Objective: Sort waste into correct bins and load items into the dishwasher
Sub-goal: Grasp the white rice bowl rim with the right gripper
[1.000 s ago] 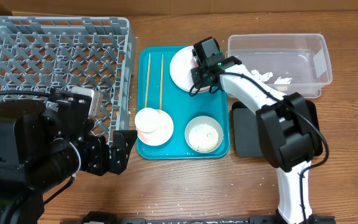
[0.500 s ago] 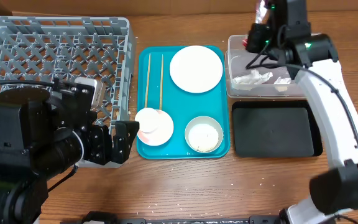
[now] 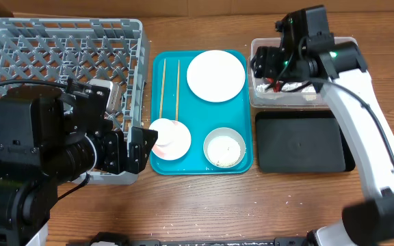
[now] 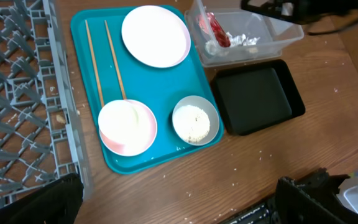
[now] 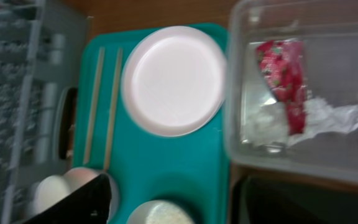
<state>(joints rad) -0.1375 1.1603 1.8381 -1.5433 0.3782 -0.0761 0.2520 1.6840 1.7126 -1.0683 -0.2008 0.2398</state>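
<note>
Overhead shows 1 plate (image 3: pixel 215 75), 2 bowls (image 3: pixel 170 139) (image 3: pixel 224 147), 2 chopsticks (image 3: pixel 162 89) (image 3: pixel 178 89) on 1 tray (image 3: pixel 193 116).

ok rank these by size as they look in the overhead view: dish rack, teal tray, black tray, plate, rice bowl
1. dish rack, partly covered but plainly largest
2. teal tray
3. black tray
4. plate
5. rice bowl

dish rack (image 3: pixel 60 61) at left; serving tray (image 3: pixel 197 116) just right of it, carrying chopsticks (image 3: pixel 169 89) far left, plate (image 3: pixel 215 75) far right, small bowl (image 3: pixel 169 139) near left, rice-filled bowl (image 3: pixel 224 148) near right; right of that, tub (image 4: pixel 253 50) holding wrappers (image 5: pixel 281 68), with the shallow tray (image 3: pixel 303 140) in front of it
</note>
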